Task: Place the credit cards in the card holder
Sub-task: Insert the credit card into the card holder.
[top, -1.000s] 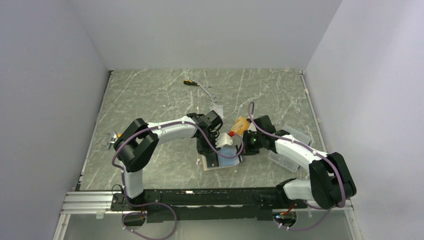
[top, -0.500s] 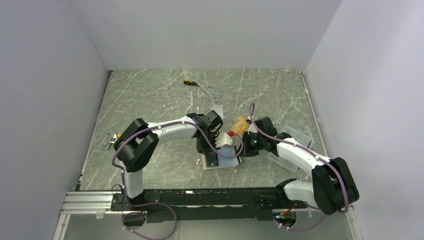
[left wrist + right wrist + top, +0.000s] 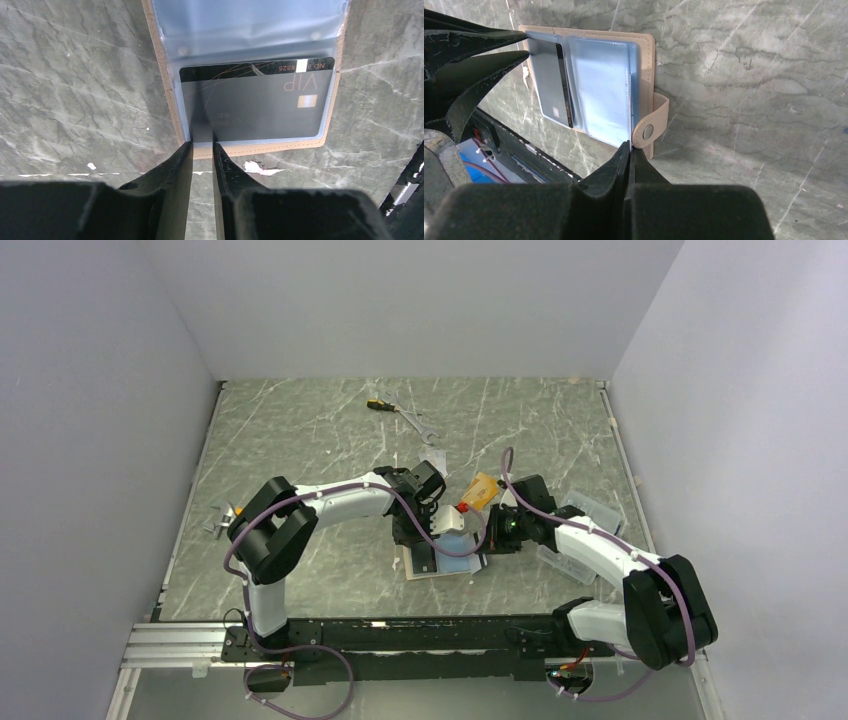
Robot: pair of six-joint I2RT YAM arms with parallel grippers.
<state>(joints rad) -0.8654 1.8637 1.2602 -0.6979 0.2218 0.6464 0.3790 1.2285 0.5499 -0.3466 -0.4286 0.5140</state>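
Observation:
The tan card holder (image 3: 260, 148) lies open on the table, its blue see-through sleeves facing up. A black credit card (image 3: 260, 100) marked VIP sits inside one sleeve, also seen in the right wrist view (image 3: 549, 80). My left gripper (image 3: 203, 144) is at the holder's near edge by the card's corner. Its jaws are a narrow gap apart with the holder's edge showing between them. My right gripper (image 3: 630, 146) is shut on the edge of a blue sleeve (image 3: 604, 90) next to the snap tab (image 3: 649, 131). In the top view both grippers meet over the holder (image 3: 452, 568). An orange card (image 3: 482, 487) lies just behind them.
Clear plastic box parts (image 3: 592, 508) lie under the right arm. A wrench and a small screwdriver (image 3: 377, 403) lie at the back. A small metal piece (image 3: 222, 515) sits by the left wall. White paint chips (image 3: 257, 167) mark the table near the holder.
The right arm has shifted slightly to the right and nearer. The left arm has barely moved, and the holder stays where it was.

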